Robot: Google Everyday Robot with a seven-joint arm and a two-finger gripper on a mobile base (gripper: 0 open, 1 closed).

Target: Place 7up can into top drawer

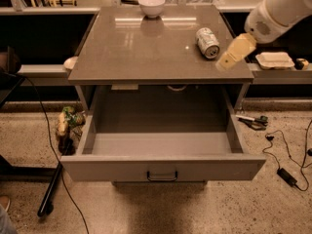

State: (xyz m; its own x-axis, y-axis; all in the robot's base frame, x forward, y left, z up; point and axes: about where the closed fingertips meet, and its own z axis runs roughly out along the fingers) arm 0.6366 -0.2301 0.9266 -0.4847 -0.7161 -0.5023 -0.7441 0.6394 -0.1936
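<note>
the 7up can (207,42) is lying on its side on the cabinet top (146,52), near the top's right edge. the gripper (229,60) is hanging over that same edge, just beside the can but apart from it; open or closed, cannot tell. from the gripper the can is sitting toward the top's middle and slightly further back, its long axis running roughly front to back. the top drawer (161,167) is standing pulled out below the cabinet top. judgement: can not yet grasped.
</note>
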